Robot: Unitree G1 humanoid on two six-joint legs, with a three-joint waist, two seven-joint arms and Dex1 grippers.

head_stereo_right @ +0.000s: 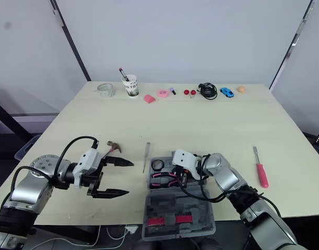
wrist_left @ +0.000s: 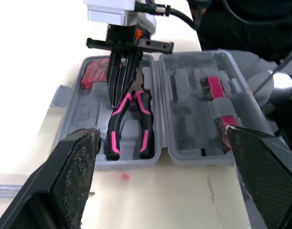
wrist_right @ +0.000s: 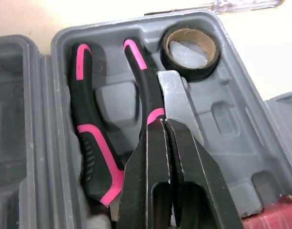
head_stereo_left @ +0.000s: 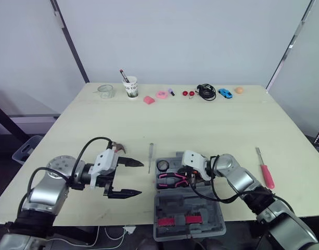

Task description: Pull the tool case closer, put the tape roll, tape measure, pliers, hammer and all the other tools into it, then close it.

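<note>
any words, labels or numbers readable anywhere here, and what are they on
Paper cup: dark lettering on its side, too small to read.
Tool case: no print or label shows on the grey plastic.
Pliers: no brand or marking shows on the pink and black handles.
Tape roll: no writing shows.
No text can be read in these views.

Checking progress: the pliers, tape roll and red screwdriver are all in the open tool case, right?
Not the red screwdriver: it lies on the table, right of the tool case, as the left eye view shows. The pliers and tape roll are inside.
</note>
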